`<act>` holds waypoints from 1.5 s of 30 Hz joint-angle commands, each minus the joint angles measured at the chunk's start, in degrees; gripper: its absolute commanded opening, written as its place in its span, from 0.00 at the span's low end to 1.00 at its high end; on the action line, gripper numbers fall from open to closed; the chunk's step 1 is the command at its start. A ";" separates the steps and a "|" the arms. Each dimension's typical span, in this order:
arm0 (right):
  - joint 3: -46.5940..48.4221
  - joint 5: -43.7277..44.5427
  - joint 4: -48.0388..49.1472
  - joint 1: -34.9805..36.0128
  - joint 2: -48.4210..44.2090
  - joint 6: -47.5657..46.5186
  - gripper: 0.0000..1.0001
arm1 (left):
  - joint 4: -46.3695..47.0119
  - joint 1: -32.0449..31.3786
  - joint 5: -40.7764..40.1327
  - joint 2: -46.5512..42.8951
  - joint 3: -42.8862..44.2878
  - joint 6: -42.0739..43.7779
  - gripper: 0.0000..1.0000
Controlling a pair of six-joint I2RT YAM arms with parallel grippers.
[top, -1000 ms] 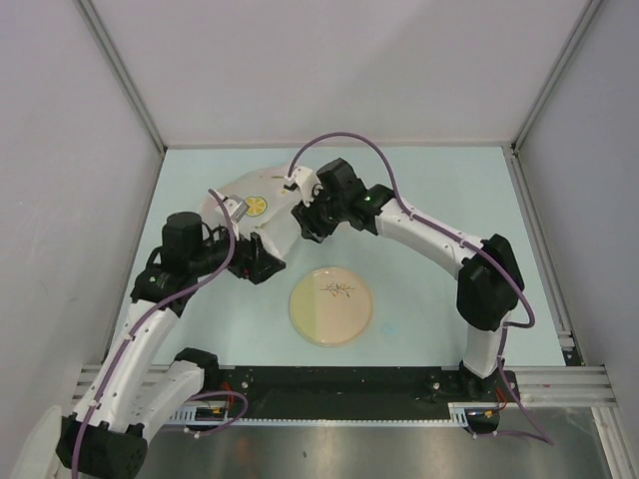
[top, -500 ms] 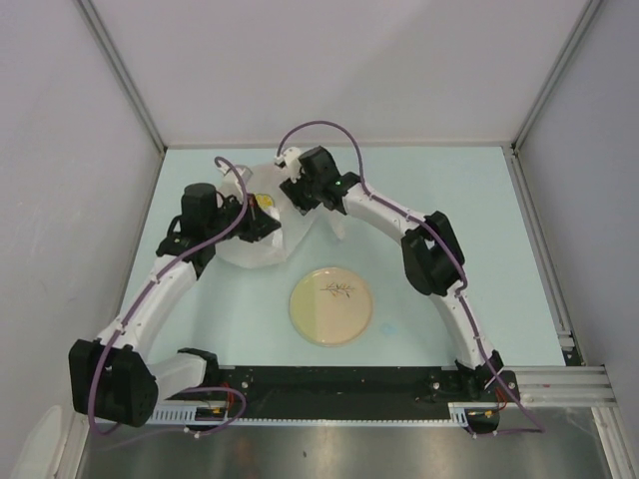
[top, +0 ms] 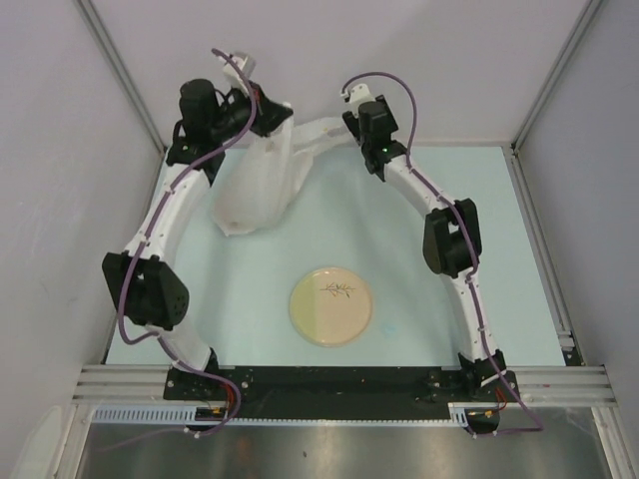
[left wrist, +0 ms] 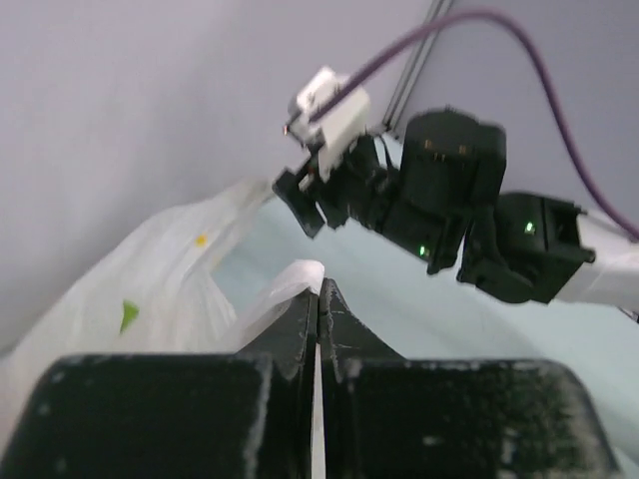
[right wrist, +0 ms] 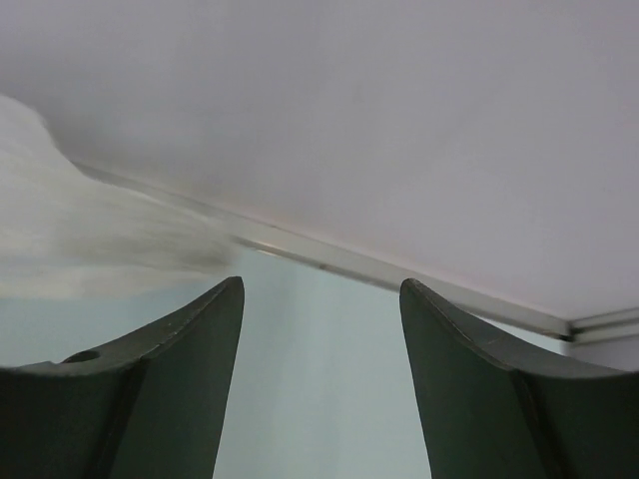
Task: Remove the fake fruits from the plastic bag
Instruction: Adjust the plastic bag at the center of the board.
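The plastic bag (top: 255, 185) hangs off the table at the back left, thin and white, its bottom resting on the surface. My left gripper (top: 272, 112) is raised and shut on a fold of the bag's top edge; in the left wrist view the film is pinched between the jaws of the left gripper (left wrist: 319, 284), and the bag (left wrist: 150, 269) falls away to the left. My right gripper (top: 347, 122) is just right of the bag's stretched top. In its own view the right gripper (right wrist: 319, 284) is open and empty, with the bag (right wrist: 80, 239) blurred at the left. The fake fruits are mostly hidden.
A round beige plate (top: 331, 304) lies on the table in front of the arms. The back wall and its metal rail (right wrist: 399, 274) are close behind both grippers. Side walls stand left and right of the table.
The left gripper shut on the bag's top and lifted it up toward the back wall. The right gripper rose with it and opened wider.
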 commanded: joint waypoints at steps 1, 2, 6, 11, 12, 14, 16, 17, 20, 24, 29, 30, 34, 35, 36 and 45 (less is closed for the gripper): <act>-2.47 6.66 6.54 -0.35 -6.46 -6.94 0.69 | 5.55 -0.22 6.24 3.64 14.69 -2.46 0.00; -3.78 7.01 6.46 -0.71 -8.29 -7.64 0.69 | 6.01 -0.40 8.25 4.35 16.56 -2.99 0.00; -8.62 5.71 4.10 -1.67 -14.52 -6.96 0.69 | 5.84 -1.54 9.58 5.07 19.39 -3.44 0.00; -9.86 -11.12 -10.21 -2.12 -24.38 1.75 0.70 | 4.35 -1.98 11.52 -2.56 4.82 -1.60 0.00; -10.47 -14.23 -11.98 -2.29 -27.09 2.45 0.71 | 2.43 -1.89 12.13 -4.06 2.45 -0.81 0.00; -12.84 -19.94 -13.32 -2.64 -29.92 4.30 0.74 | 0.66 -1.98 12.58 -8.27 -4.85 1.39 0.00; -11.98 -21.72 -12.97 -3.78 -31.51 7.18 0.81 | 0.04 -1.89 12.93 -10.57 -11.07 2.10 0.00; -10.75 -24.25 -13.75 -4.22 -31.25 8.25 0.82 | -0.14 -1.98 13.02 -11.80 -12.85 2.02 0.00; -6.01 -28.74 -14.72 -5.02 -28.45 11.59 0.86 | -2.33 -1.98 13.90 -14.71 -18.13 3.42 0.00; -3.19 -31.04 -14.72 -3.44 -24.23 8.45 0.95 | -4.97 -1.98 13.63 -17.17 -21.57 5.70 0.00; -1.25 -30.78 -19.11 -0.71 -19.57 -2.80 1.00 | -6.64 -1.89 12.84 -18.05 -22.10 6.85 0.00; -1.86 -30.78 -19.38 -0.45 -19.39 -6.73 1.00 | -7.43 -1.89 12.84 -18.05 -21.92 7.02 0.00; -2.66 -31.05 -17.46 -1.23 -18.42 -13.60 1.00 | -8.66 -1.89 12.58 -18.67 -22.27 8.60 0.00; -2.22 -31.05 -16.23 -1.32 -17.98 -14.58 1.00 | -8.84 -1.80 12.49 -18.93 -22.53 8.69 0.00; -1.69 -30.87 -15.79 -1.50 -17.46 -15.55 1.00 | -8.84 -1.80 12.40 -19.02 -22.62 8.69 0.00; -8.44 -20.07 4.40 2.01 -15.16 -33.92 1.00 | -9.46 -1.80 11.70 -20.07 -24.38 8.08 0.00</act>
